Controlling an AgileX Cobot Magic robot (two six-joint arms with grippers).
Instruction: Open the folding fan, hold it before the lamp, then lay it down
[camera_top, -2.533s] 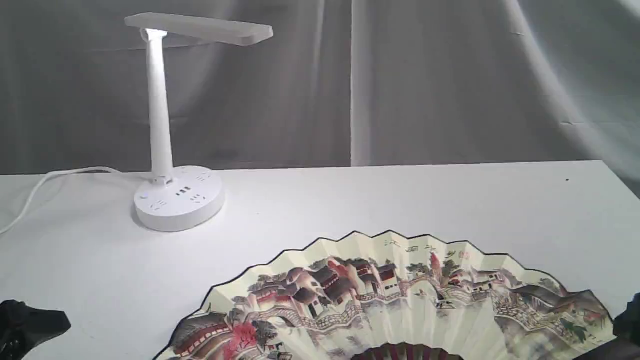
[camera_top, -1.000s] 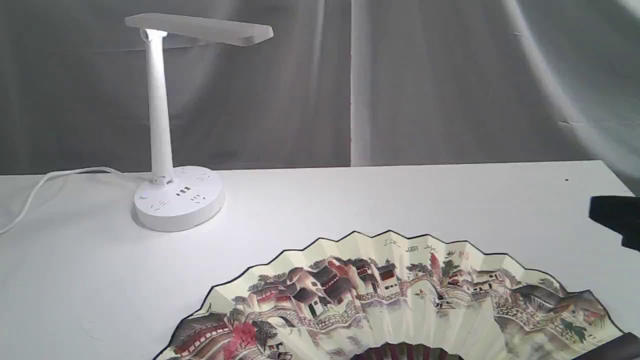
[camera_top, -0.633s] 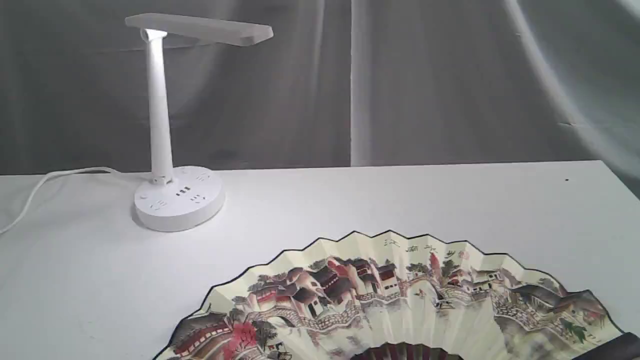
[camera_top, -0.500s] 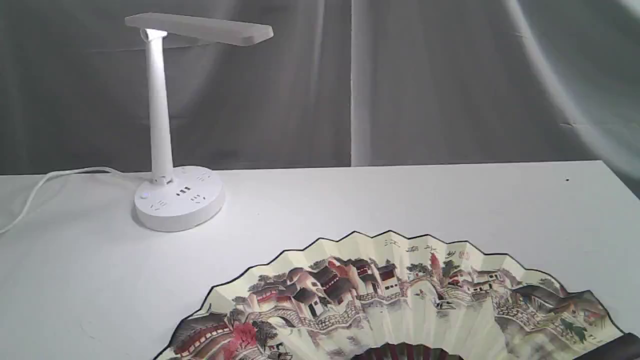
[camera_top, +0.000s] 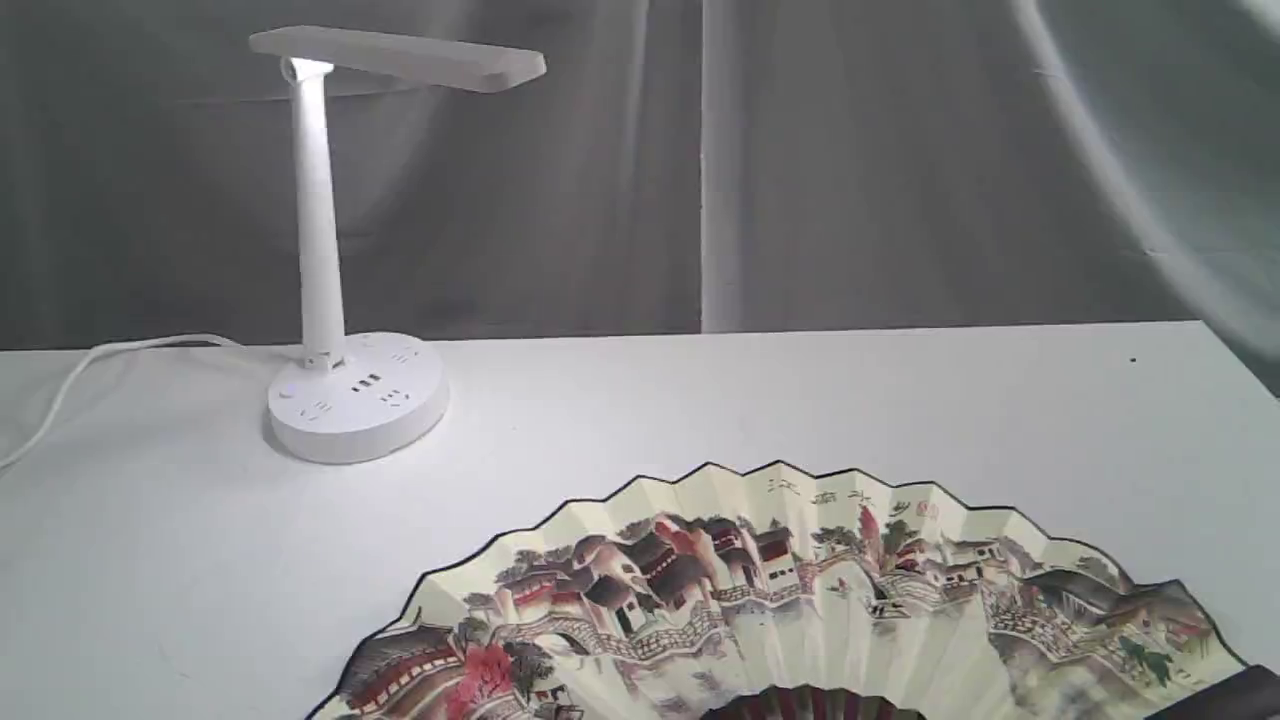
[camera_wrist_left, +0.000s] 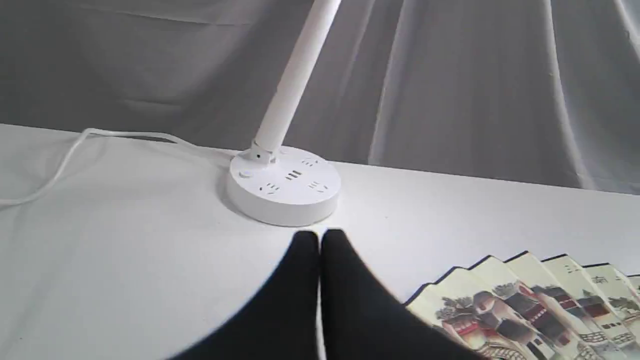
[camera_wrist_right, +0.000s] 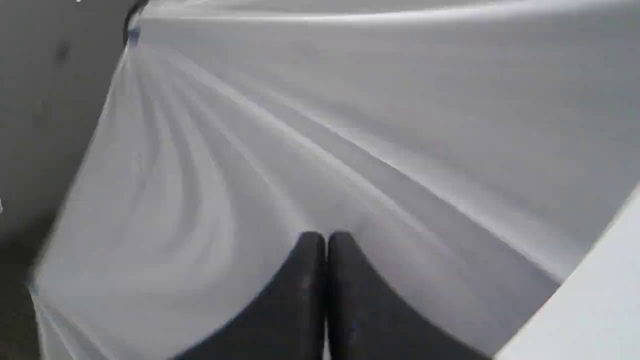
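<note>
The fan (camera_top: 800, 600) lies spread open on the counter (camera_top: 800, 400), apart from the lamp (camera_top: 320, 250). The left jaws and right jaws are each pressed together, holding nothing.

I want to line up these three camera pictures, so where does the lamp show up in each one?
Exterior view: the lamp stands in the upper left, whole from head to base.
Left wrist view: its round base sits mid-picture, and the stem runs out of the top edge; the head is out of frame.
Right wrist view: not in it.
Shared landmark: the grey curtain shows in all three.
</note>
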